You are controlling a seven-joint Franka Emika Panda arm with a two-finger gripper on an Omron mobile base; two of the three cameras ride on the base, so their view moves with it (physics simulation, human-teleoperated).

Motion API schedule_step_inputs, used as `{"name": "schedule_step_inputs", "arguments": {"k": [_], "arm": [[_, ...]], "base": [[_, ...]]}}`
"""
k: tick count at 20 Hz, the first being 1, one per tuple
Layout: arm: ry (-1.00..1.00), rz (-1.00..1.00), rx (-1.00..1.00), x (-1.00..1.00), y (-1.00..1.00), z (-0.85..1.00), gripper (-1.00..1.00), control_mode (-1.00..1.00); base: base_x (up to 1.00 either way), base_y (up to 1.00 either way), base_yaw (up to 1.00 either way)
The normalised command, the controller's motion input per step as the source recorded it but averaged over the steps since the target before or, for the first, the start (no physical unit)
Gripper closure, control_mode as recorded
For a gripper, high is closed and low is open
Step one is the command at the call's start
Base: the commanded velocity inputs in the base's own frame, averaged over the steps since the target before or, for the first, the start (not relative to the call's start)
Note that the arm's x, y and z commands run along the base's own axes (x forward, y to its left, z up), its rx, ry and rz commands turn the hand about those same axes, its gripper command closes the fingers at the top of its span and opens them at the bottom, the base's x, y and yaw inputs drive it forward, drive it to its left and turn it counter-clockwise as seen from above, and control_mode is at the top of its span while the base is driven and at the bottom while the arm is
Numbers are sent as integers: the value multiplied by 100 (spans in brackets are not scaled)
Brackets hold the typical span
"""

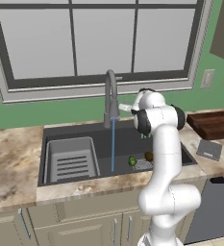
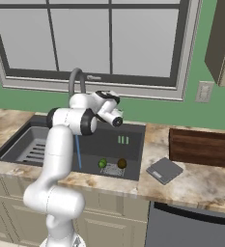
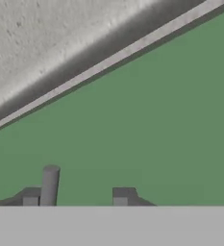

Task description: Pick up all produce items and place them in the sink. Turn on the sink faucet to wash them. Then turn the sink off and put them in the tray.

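Left base view: sink [image 1: 84, 132] sits centre in the worktop [image 1: 12, 158]. Faucet [image 1: 110, 98] stands at 12 o'clock of the basin w/ a blue stream of water [image 1: 113, 144] running down from its head. Green produce item [image 1: 132, 161] and brown produce item [image 1: 149, 156] lie side by side at approx 4 o'clock in the basin, by the drain grate [image 1: 142, 166], just right of the stream. Grey rack [image 1: 71, 159] at 8 o'clock in the basin. Tray [image 1: 214, 123] on the worktop at 3 o'clock of the sink, grey square [image 1: 209, 149] just in front of it. Arm's hand is up by the faucet base.

Right base view: same items; green [image 2: 103, 163] left, brown [image 2: 121, 163] right, grate [image 2: 113, 170] between & just in front. Tray [image 2: 201, 147] well apart at 3 o'clock. Jaws [image 2: 118, 121] hang above the basin, right of the faucet.

Hand view: two finger tips [image 3: 120, 196] stand apart, just the grey lever between them; green wall and window sill [image 3: 108, 60] ahead. A grey lever [image 3: 49, 185] stands upright just beside the left tip; can't tell if touching.
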Motion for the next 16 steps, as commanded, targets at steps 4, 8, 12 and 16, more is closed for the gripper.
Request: {"name": "schedule_step_inputs", "arguments": {"k": [4, 8, 12, 16], "arm": [[6, -9, 7, 0, -64, -6, 100, -100], [1, -4, 6, 0, -11, 0, 100, -100], [0, 0, 5, 0, 0, 0, 100, -100], [0, 2, 11, 10, 5, 3, 100, -100]], "base": [[0, 0, 0], [0, 0, 0], [0, 0, 0], [0, 0, 0]]}}
